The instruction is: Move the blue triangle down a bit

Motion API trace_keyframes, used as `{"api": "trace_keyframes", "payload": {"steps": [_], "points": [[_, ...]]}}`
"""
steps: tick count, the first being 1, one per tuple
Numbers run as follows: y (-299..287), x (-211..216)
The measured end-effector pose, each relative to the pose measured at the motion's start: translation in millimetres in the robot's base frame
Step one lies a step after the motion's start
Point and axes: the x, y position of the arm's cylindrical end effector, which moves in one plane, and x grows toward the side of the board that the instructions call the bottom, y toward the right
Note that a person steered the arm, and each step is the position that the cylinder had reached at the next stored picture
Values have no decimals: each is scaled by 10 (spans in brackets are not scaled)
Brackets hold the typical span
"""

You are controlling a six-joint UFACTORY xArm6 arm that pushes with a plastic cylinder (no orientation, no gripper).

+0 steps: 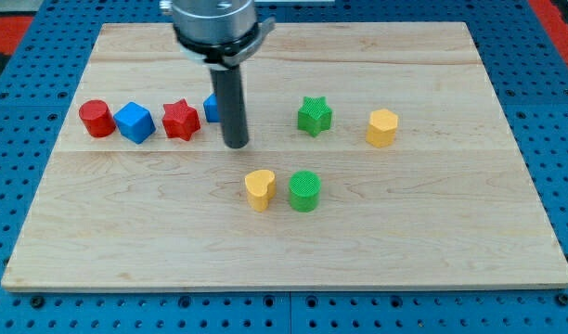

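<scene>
The blue triangle [211, 108] is mostly hidden behind my rod, only its left edge shows, left of the rod in the upper middle of the board. My tip [235, 145] rests on the board just below and to the right of that block, close to it. Whether the rod touches the block cannot be told.
A red star [181, 120], a blue cube [135, 122] and a red cylinder [96, 119] stand in a row to the left. A green star [314, 115] and a yellow block [381, 127] are to the right. A yellow heart [260, 188] and a green cylinder [304, 190] lie below.
</scene>
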Motion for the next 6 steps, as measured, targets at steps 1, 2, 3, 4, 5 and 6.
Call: {"api": "trace_keyframes", "payload": {"steps": [1,2,3,4,5,6], "points": [[326,-256],[446,-552],[378,-831],[-11,-902],[-347,-892],[-418,-786]]}}
